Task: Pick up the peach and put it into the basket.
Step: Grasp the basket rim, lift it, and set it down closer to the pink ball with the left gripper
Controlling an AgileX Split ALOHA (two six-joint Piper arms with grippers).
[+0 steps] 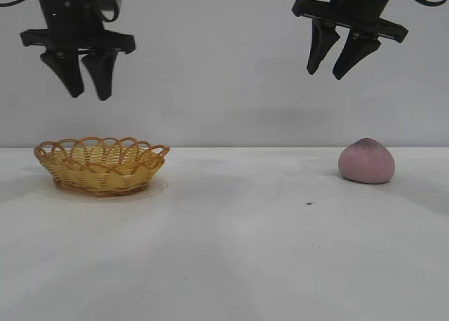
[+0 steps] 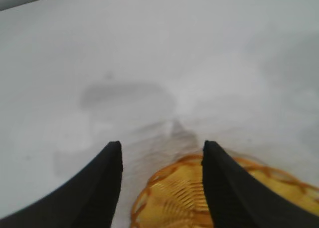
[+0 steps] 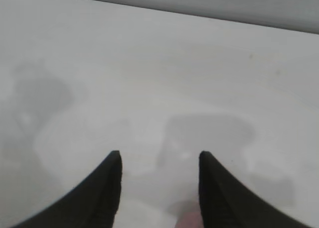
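while both arms hang high, our right gripper and left gripper gape empty; peach sits untouched on the surface, well apart from the basket; everything remains.

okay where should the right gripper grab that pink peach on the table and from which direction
Grip the peach across its widest, rounded middle, coming from straight above. It sits alone on the bare table, wider low down and narrowing to its top, so its sides are free for the fingers. The right gripper hangs open above it, slightly to the basket side, already angled downward.
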